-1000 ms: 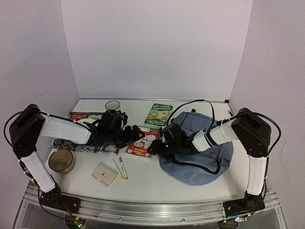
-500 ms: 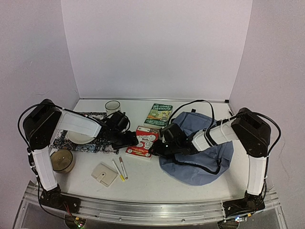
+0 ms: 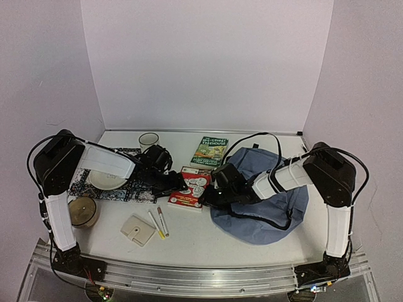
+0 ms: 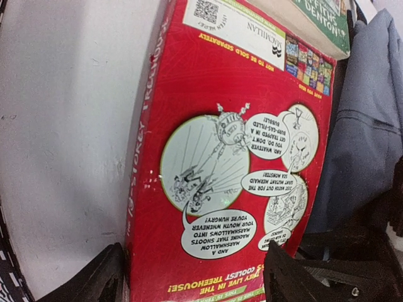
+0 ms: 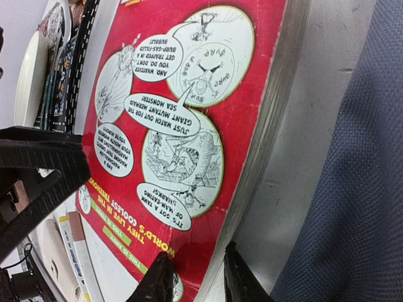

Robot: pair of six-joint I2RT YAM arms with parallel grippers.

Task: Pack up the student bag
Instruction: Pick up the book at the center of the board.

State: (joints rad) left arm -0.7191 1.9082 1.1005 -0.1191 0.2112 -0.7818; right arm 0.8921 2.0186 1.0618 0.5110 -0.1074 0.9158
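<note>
- On the right half of the table (image 3: 201,242) lies the bag (image 3: 271,217), flat and slumped, with the right arm stretched across it.
- Just beside the bag's left edge lies the red book (image 3: 191,187), back cover up, between the two grippers.
- The right gripper (image 5: 200,280) is at the book's near right corner. Its fingers are drawn close together, with the corner pinched between them: one finger is on the red cover and the other on the page-edge side.
- That side of the book looks tipped up a little off the table, and the bag's blue-grey fabric is close behind it.
- The left gripper (image 4: 194,261) is at the book's left side. Its jaws are spread wide, with one finger by the book's left edge and the other over its cover.
- I cannot tell whether those fingers press on the book.
- Behind the red book lies a green book (image 3: 210,151), and their ends are close together.
- A patterned mat (image 3: 135,194) lies to the left with a white plate (image 3: 106,181) on it, partly under the left arm.
- A mug (image 3: 149,139) stands near the back wall.
- A round tin (image 3: 81,211) stands near the left front.
- A beige wallet (image 3: 138,229) and two pens (image 3: 158,223) lie in front of the red book.
</note>
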